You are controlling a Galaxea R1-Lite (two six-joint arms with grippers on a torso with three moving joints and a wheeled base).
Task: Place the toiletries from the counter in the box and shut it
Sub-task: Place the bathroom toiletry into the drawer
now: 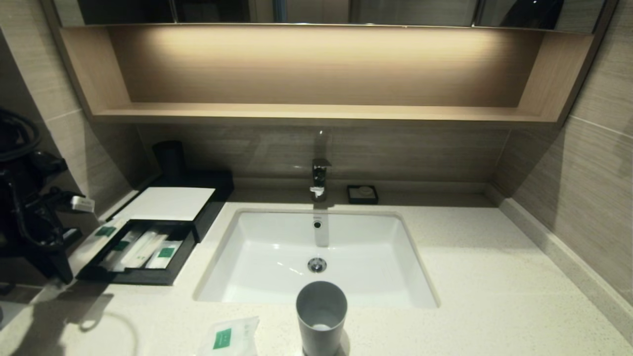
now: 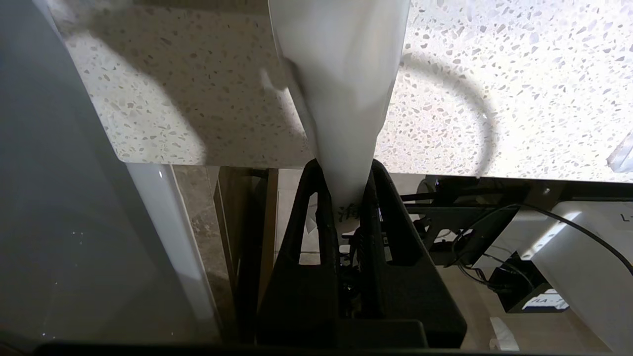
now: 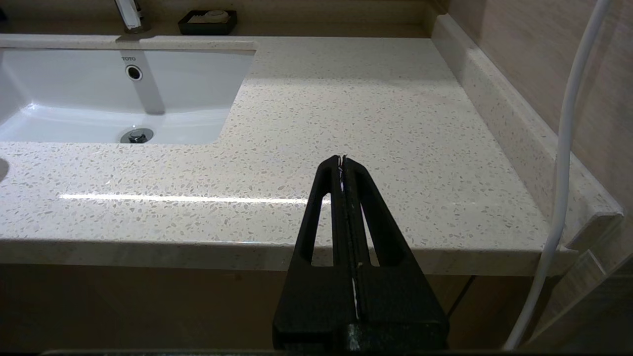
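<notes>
My left gripper [image 2: 344, 165] is shut on one end of a white packet [image 2: 341, 74], which reaches out from the jaws over the speckled counter [image 2: 198, 99]. In the head view the left arm [image 1: 29, 222] is at the far left and this packet [image 1: 96, 241], with a green label, slants beside the box's open drawer [image 1: 138, 277]. The black box [image 1: 168, 202] has a white top panel, and other packets [image 1: 143, 249] lie in its drawer. A squarish packet [image 1: 228, 337] lies on the counter's front edge. My right gripper [image 3: 342, 158] is shut and empty before the counter's front right edge.
A grey cup [image 1: 321, 316] stands at the front, right of the squarish packet. The white sink [image 1: 277, 257] fills the middle, with a faucet [image 1: 320, 178] and a black soap dish [image 1: 362, 194] behind it. A dark cup [image 1: 170, 158] stands behind the box.
</notes>
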